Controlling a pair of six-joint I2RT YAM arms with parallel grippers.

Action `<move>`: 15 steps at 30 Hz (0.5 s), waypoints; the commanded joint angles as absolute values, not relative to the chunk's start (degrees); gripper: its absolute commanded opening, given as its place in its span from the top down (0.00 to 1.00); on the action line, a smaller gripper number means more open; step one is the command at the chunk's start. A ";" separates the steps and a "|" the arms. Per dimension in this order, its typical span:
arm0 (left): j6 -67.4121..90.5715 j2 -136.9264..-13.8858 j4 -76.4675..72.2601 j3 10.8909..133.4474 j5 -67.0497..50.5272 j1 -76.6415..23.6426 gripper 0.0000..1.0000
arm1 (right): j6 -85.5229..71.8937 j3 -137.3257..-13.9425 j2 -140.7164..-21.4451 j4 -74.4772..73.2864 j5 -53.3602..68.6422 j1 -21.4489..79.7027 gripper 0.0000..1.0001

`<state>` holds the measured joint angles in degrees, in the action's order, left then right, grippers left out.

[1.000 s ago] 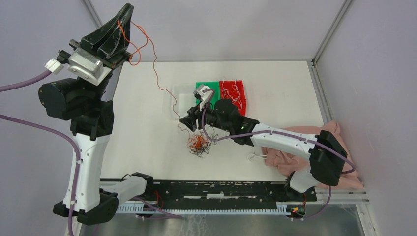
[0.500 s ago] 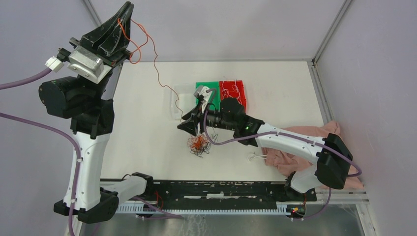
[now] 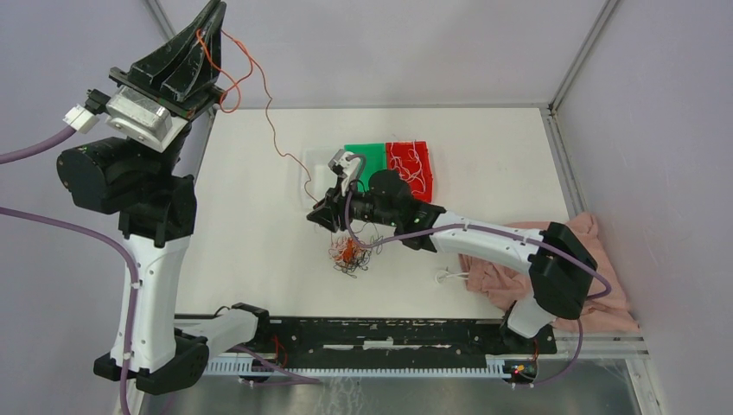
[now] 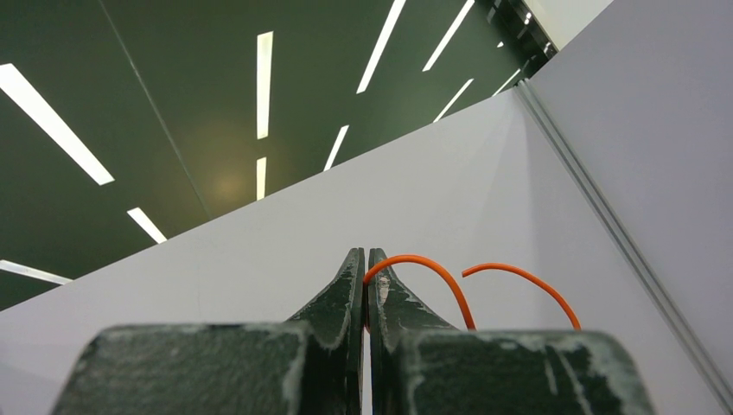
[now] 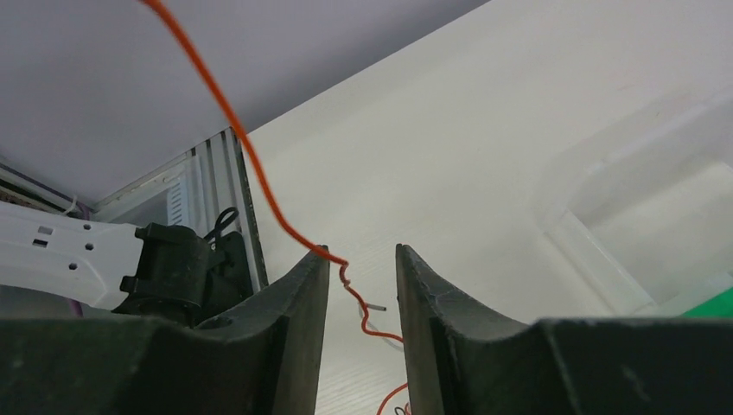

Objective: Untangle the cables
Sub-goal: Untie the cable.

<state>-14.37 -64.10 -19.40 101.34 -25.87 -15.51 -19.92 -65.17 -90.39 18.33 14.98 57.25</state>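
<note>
Left fingers [image 4: 349,290] pinch a thin, curly orange cable [image 4: 416,258].

Leaving bare desk [image 3: 251,233] open at left, stringing orange cable [image 3: 270,130] over it to the raised left end effector [image 3: 213,10], blocking centre with tangle [image 3: 349,253] and right arm [image 3: 484,242], hemming behind with green mat [image 3: 373,157], red mat [image 3: 411,164], filling near-right corner with pink cloth [image 3: 494,281]

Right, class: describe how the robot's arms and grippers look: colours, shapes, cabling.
The left arm and right arm have white links, black joints and a purple hose each. The left gripper and right gripper have two black, tapering, scuffed fingers; a silver block backs the left one.
</note>
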 commanded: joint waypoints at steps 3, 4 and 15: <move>-12.45 -62.58 -19.59 101.42 -24.98 -15.60 0.97 | -20.57 -68.67 -91.97 22.38 12.02 57.07 0.83; -12.29 -61.89 -18.37 100.50 -24.36 -15.61 0.97 | -20.57 -67.77 -91.09 23.02 11.08 57.04 0.90; 4.38 -44.45 2.31 67.69 -24.63 -15.63 0.95 | -19.60 -58.82 -78.90 23.09 5.39 55.90 0.99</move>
<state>-5.37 -48.05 -7.44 76.69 -22.33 -15.51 -20.14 -60.05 -83.26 19.84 7.05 56.36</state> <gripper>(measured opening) 0.052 0.018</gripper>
